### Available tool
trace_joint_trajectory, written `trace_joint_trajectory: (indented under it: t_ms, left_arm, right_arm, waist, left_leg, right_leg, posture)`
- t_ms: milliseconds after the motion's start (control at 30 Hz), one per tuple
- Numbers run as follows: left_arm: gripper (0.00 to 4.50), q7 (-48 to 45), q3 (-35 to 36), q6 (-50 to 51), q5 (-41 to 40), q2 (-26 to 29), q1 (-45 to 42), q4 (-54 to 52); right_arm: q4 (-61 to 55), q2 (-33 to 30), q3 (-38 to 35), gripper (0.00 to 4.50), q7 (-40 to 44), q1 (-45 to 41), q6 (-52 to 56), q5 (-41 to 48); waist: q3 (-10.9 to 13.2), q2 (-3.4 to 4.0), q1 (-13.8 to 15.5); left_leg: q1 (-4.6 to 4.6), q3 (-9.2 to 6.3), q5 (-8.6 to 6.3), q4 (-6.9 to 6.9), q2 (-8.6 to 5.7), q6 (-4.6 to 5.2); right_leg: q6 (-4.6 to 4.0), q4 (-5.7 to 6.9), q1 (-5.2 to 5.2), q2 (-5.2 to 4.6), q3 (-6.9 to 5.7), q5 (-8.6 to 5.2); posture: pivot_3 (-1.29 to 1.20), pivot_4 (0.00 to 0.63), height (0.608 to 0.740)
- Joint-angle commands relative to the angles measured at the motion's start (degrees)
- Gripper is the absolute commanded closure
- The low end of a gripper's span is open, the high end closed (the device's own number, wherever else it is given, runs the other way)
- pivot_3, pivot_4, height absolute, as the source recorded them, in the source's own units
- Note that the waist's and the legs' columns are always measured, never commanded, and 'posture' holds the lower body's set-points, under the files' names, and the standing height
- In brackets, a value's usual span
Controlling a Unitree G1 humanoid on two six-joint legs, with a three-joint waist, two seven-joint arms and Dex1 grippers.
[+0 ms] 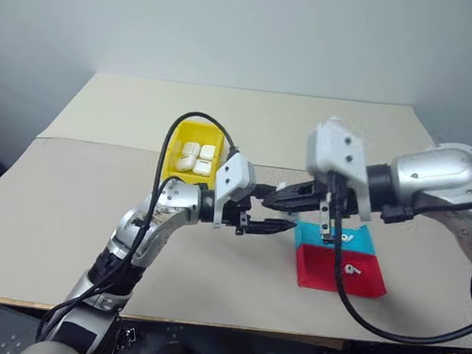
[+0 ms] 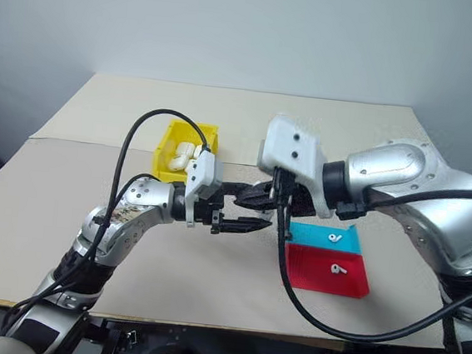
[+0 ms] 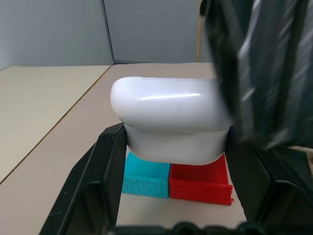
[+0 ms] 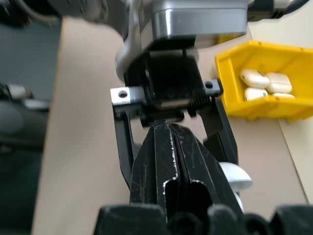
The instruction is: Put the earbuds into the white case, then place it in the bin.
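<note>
The white case sits between the black fingers of my left gripper, which is shut on it above the table, between the bin and the trays. My right gripper is shut with nothing in it. It points at the left gripper from the right, close over the case; I cannot tell whether it touches. One earbud lies in the teal tray and another earbud in the red tray. The yellow bin stands behind the left gripper.
Several white cases lie inside the yellow bin. The teal and red trays sit side by side under and right of the grippers. A black cable hangs from the right wrist across the red tray. The tan tabletop stretches left.
</note>
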Motion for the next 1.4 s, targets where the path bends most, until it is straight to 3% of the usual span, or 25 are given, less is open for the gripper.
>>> trace_joint_trajectory:
  t_ms: [33,133,267,400,500,600,733,933,1100,1300,1400]
  left_arm:
    - [1.74,0.44,1.84,-1.30,-0.95,-0.45,-0.44,-2.60]
    - [1.74,1.44,2.92,-0.95,-1.02,-0.49,-0.19,-3.18]
    - [1.74,4.40,4.60,-1.57,-0.23,-0.24,1.49,-4.90]
    - [1.74,15.28,9.70,0.81,2.36,-1.49,3.83,-7.07]
    - [1.74,24.87,12.65,1.09,7.42,-2.27,3.27,-5.64]
    - [1.74,31.98,15.02,-0.53,11.73,-2.84,0.71,0.51]
    - [1.74,43.58,16.72,-5.90,17.98,-6.49,-5.09,13.19]
    - [1.74,48.82,16.30,-13.72,21.78,-9.57,-11.90,32.47]
    - [0.16,50.67,17.22,-19.22,22.77,-9.67,-15.35,43.36]
    - [0.02,51.07,18.63,-21.42,22.16,-9.15,-11.62,37.33]
    - [0.02,45.62,19.66,-13.13,18.38,-6.71,-5.97,23.62]
  right_arm:
    - [0.79,-3.09,-1.17,4.45,3.31,1.78,-1.27,-3.97]
    - [1.70,-4.55,-3.72,4.45,4.34,3.62,-1.22,-4.87]
    - [2.58,-2.41,-12.92,4.45,1.94,6.17,1.43,-0.16]
    - [0.85,4.44,-26.64,4.45,-5.49,13.90,1.91,5.27]
    - [-4.31,6.67,-30.46,4.45,-8.17,22.99,0.43,5.10]
    - [-8.13,9.52,-30.53,4.45,-12.91,28.25,-0.05,3.93]
    - [-10.23,15.30,-29.99,4.45,-20.14,28.05,1.10,5.87]
    - [-11.83,17.30,-27.82,4.45,-24.04,27.54,0.37,5.29]
    - [-11.78,18.06,-27.19,4.50,-25.38,26.80,0.01,5.59]
    - [-12.08,18.41,-28.18,4.50,-25.35,29.83,-1.16,5.83]
    - [-10.29,18.31,-26.02,4.50,-24.04,33.47,-5.00,1.69]
  waist:
    - [0.00,0.00,-0.01]
    - [0.00,0.01,-0.07]
    - [0.00,0.00,-0.15]
    - [0.00,0.00,-0.07]
    - [0.00,0.00,0.54]
    - [0.00,0.00,0.67]
    - [-0.01,-0.01,0.68]
    - [0.00,-0.01,0.82]
    - [0.00,-0.02,0.64]
    - [0.00,-0.02,0.31]
    - [0.00,-0.02,-0.10]
  left_leg:
    - [0.00,0.00,0.00,0.01,0.00,0.00]
    - [0.02,0.02,0.00,0.06,0.00,0.01]
    - [0.04,-0.01,0.00,0.04,0.04,0.01]
    - [0.09,-0.01,0.00,0.00,0.04,0.00]
    - [0.07,-0.06,0.00,0.02,0.02,0.00]
    - [0.07,-0.04,0.00,0.08,-0.03,0.01]
    - [0.11,-0.10,0.00,0.07,-0.04,0.00]
    - [-0.05,-0.03,0.00,0.03,-0.10,0.01]
    - [-0.04,-0.04,-0.01,0.05,-0.11,0.03]
    - [-0.06,-0.05,-0.01,0.02,-0.10,0.02]
    - [-0.06,-0.04,0.00,0.02,-0.10,0.01]
  right_leg:
    - [0.00,0.00,0.00,0.00,0.00,0.00]
    - [0.00,0.02,0.02,-0.01,-0.01,0.00]
    - [0.00,0.04,0.02,0.03,-0.01,0.00]
    - [-0.01,0.04,0.06,0.02,0.01,0.01]
    - [-0.01,0.00,0.13,0.00,-0.08,0.01]
    - [0.05,0.03,0.15,-0.05,-0.06,0.04]
    - [0.05,0.06,0.18,-0.03,-0.11,0.05]
    - [0.11,-0.16,0.12,-0.08,-0.12,0.07]
    - [0.13,-0.12,0.13,-0.10,-0.17,0.09]
    - [0.14,-0.13,0.13,-0.10,-0.18,0.09]
    - [0.14,-0.14,0.12,-0.11,-0.17,0.09]
  posture:
    - [0.00,0.150,0.740]
    - [0.00,0.150,0.740]
    - [0.00,0.150,0.740]
    - [0.00,0.150,0.740]
    - [0.00,0.150,0.740]
    - [0.00,0.150,0.740]
    - [0.00,0.150,0.740]
    - [0.00,0.150,0.740]
    - [0.00,0.150,0.740]
    - [0.00,0.150,0.740]
    - [0.00,0.150,0.740]
